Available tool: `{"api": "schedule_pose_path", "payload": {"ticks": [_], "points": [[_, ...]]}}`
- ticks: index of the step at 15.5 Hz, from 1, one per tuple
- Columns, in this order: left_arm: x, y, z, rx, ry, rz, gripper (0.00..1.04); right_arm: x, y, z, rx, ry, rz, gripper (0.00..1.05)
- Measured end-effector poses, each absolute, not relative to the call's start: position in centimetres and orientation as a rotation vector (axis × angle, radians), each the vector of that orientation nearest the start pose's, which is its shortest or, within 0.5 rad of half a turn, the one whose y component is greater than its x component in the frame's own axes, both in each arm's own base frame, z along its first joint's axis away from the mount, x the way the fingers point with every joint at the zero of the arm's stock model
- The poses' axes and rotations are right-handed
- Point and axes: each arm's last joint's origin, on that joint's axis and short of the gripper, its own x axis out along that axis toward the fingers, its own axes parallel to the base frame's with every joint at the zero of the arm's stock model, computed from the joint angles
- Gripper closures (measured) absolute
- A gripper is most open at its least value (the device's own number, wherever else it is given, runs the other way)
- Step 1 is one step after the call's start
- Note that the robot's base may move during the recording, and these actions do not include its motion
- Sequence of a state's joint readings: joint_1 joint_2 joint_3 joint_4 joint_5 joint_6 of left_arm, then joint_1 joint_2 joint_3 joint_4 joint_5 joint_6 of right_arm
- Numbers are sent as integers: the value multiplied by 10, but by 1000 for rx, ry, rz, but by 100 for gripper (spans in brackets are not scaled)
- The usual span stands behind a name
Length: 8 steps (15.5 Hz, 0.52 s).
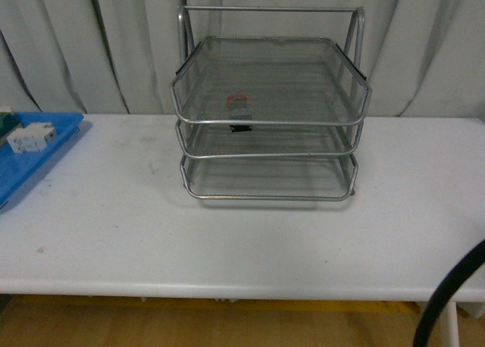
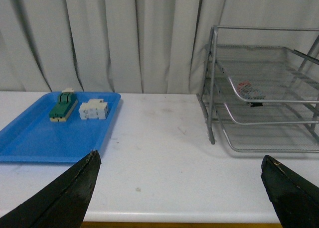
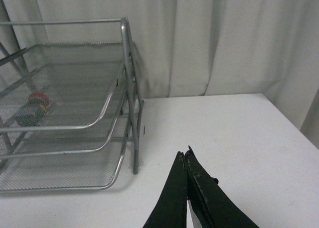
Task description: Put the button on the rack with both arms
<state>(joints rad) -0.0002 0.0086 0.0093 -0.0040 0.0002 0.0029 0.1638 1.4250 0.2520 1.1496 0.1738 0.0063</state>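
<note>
The silver wire-mesh rack (image 1: 270, 123) stands at the back middle of the white table. The button (image 1: 239, 104), red-capped with a dark body, lies inside the rack's middle tier; it also shows through the mesh as the button (image 2: 247, 91) and the button (image 3: 34, 106). My left gripper (image 2: 180, 171) is open with nothing between its fingers, hovering over the table's near edge, well short of the rack (image 2: 264, 88). My right gripper (image 3: 184, 157) is shut with nothing in it, above bare table beside the rack (image 3: 70, 108). Neither gripper appears in the front view.
A blue plastic tray (image 2: 45, 133) sits at the table's left end, holding a green block (image 2: 63, 108) and a white block (image 2: 93, 109). The same tray (image 1: 30, 161) shows in the front view. A black cable (image 1: 447, 294) curves at the lower right. Grey curtains hang behind.
</note>
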Motion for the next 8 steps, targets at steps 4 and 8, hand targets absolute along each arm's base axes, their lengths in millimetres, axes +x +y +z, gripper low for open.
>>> {"api": "schedule_pose_path", "payload": {"ticks": [4,8], "points": [[98,0,166,2,3,0,7,196,20,161,4,19,1,103],[98,0,166,3,3,0,7,179,13,162,5,14,-7,103]]}}
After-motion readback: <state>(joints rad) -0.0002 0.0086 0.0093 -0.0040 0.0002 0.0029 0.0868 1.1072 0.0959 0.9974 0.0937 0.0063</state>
